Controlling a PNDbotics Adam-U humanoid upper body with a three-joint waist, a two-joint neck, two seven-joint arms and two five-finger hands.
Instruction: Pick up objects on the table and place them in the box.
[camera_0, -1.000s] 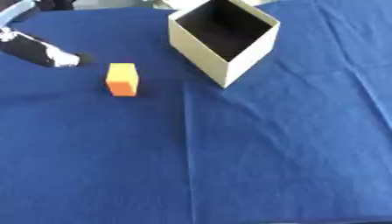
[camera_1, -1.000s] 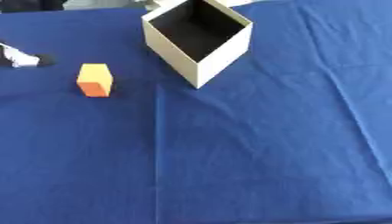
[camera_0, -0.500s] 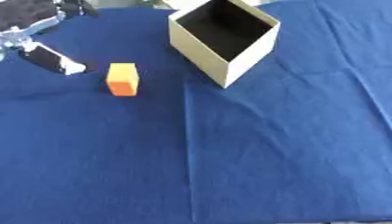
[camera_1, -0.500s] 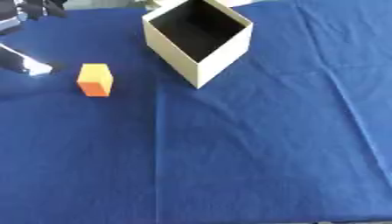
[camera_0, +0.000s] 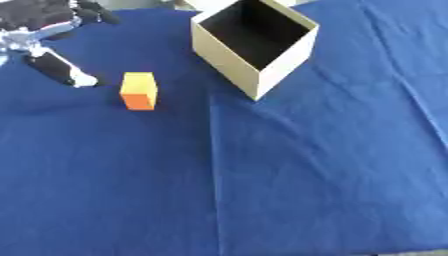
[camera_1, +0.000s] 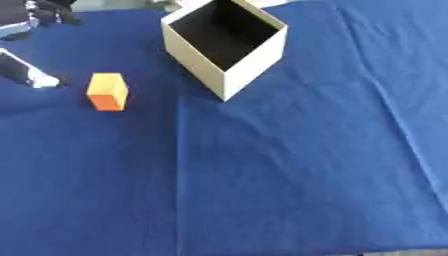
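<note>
so the small orange cube-shaped block is sitting on the blue cloth-covered tabletop, left of centre and just in front-left of the tan open-topped cardboard box, with a clear gap between them. my guess is it's something light like foam or painted wood, stiff enough that it isn't going to squash, with flat smooth faces. probably not fragile at all, and being about as tall as it is wide it shouldn't easily tip if it's getting nudged from one side before the fingers are closing. best place to take it looks like two opposite side faces, around mid-height, thumb on one and fingers on the other, so it's coming up straight and going into the box opening without catching the rim. the left robot hand is hanging in at the upper left corner, near the block but not touching it, with one dark white-tipped finger reaching down toward the cloth beside the block and the rest spread out rather than curled, so i'm reading it as open and holding nothing. the box is looking empty inside as far as i can see. the right robot hand isn't showing up in either view.
</note>
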